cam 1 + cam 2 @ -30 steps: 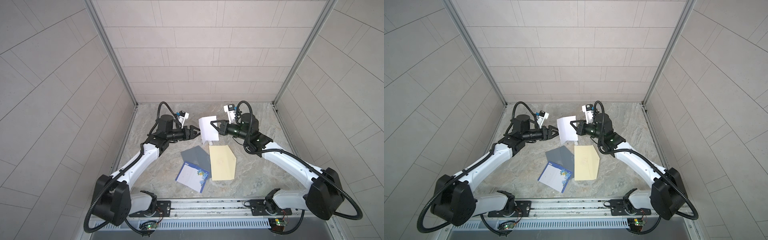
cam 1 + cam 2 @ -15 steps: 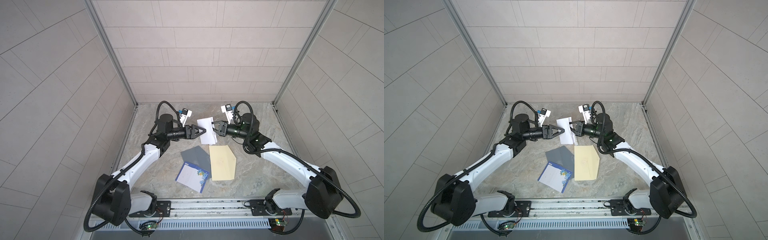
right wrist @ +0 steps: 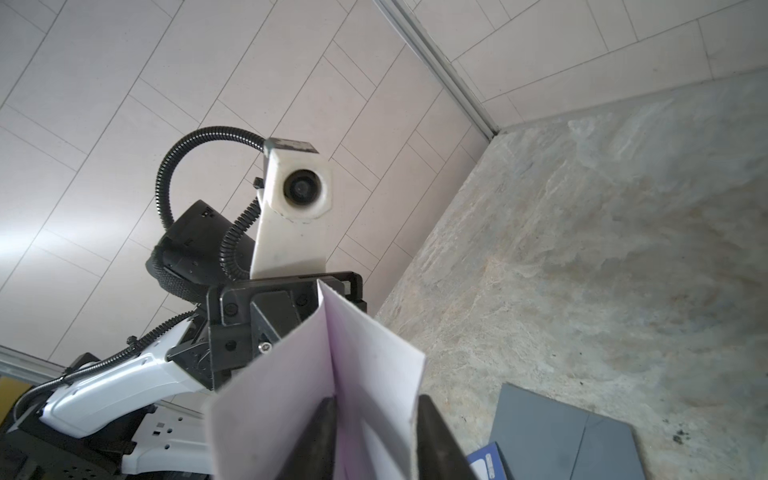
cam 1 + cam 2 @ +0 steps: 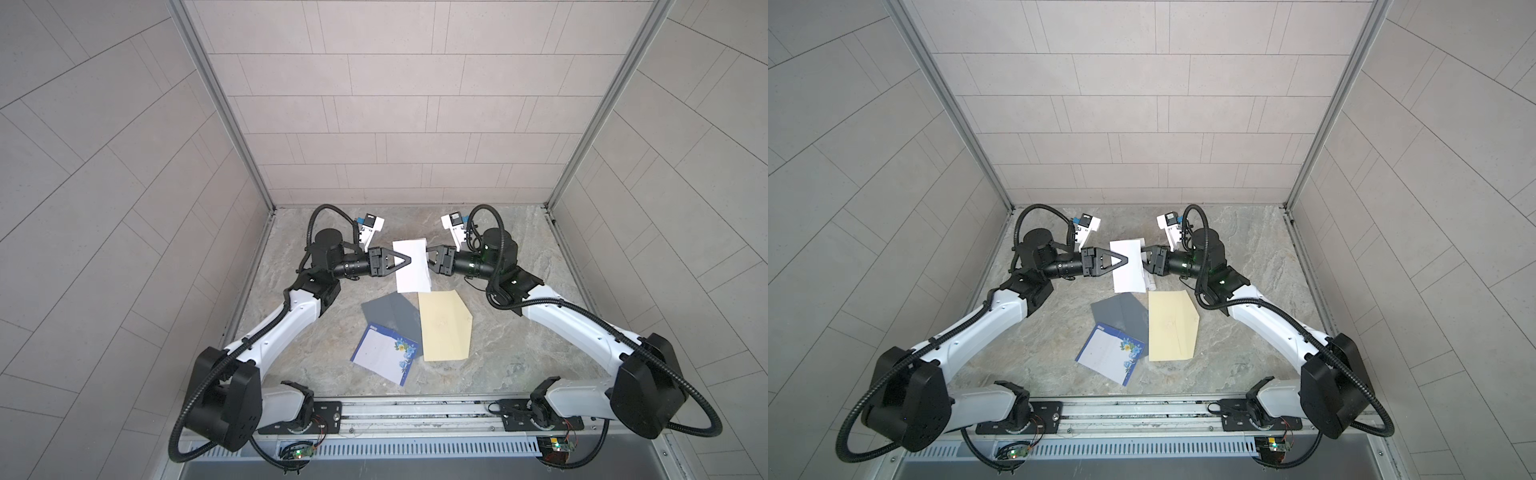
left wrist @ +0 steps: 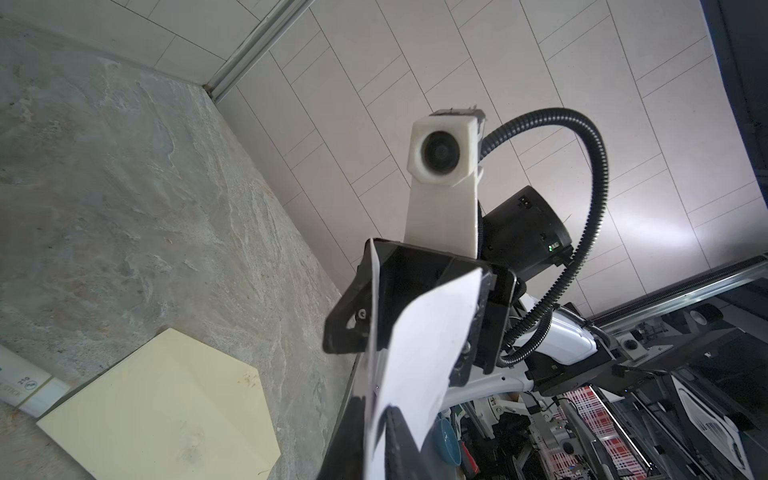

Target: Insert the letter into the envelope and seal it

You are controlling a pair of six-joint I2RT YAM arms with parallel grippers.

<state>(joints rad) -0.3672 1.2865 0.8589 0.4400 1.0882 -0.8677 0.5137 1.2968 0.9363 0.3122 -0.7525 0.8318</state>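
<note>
Above the table (image 4: 519, 340), the folded white letter (image 4: 413, 279) hangs upright, left pincer (image 4: 409, 259) clamped on it, right pincer (image 4: 429, 261) parted.

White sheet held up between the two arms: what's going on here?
Both arms meet at the folded white letter, which is up in the air over the back of the table. The left gripper is pinched shut on one edge. The right gripper sits at the opposite edge, its jaws apart around the fold. The cream envelope lies flat on the table below, beside a grey sheet and a flowered card. The letter is not in it yet.
</note>
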